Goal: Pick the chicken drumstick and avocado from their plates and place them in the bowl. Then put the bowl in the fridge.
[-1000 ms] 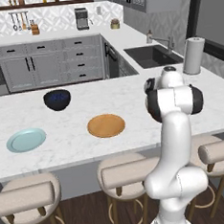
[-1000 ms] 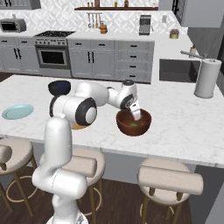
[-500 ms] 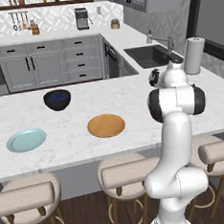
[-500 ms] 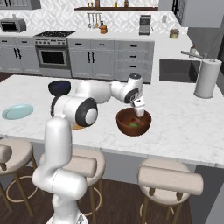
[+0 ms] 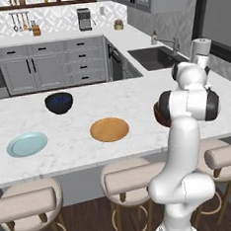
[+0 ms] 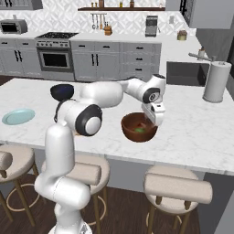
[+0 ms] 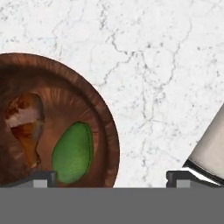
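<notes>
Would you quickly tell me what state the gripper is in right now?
Gripper: open, holding nothing; the avocado and chicken drumstick lie in the bowl.

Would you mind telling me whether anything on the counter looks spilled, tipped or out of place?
Nothing stands out. The reddish-brown wooden bowl sits upright on the marble counter, with the green avocado and brown chicken drumstick lying inside it. Nothing has spilled around it.

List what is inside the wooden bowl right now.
In the hand view, the wooden bowl holds the avocado and the chicken drumstick, side by side. The bowl's far left runs off the picture, so that part is unseen.
</notes>
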